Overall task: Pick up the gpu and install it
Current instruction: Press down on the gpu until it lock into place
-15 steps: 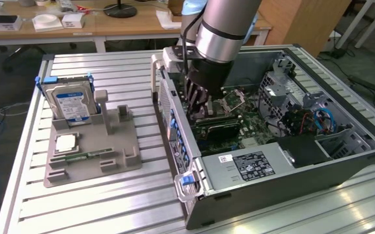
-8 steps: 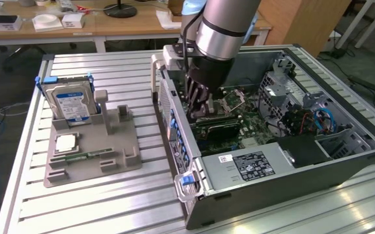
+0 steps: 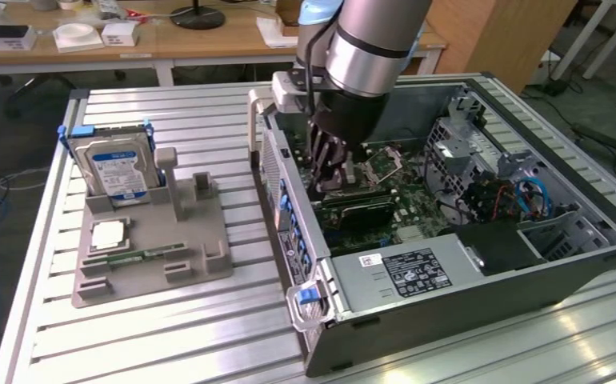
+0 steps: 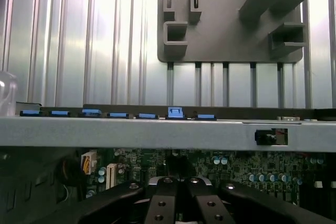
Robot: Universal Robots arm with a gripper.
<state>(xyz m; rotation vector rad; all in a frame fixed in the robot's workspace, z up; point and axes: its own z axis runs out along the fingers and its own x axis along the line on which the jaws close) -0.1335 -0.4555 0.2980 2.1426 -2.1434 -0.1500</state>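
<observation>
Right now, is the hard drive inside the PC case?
No, the hard drive stands upright in the grey holder on the table, outside the case.

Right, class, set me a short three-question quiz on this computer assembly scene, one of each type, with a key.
1. True or false: the hard drive stands upright in the grey holder on the slatted table.
2. The gripper is: A) above the grey holder; B) down inside the open computer case, over the motherboard; C) over the wooden desk at the back.
3. Fill in: the gripper's jaws are ____.

Key: 1 true; 2 B; 3 shut.
</observation>
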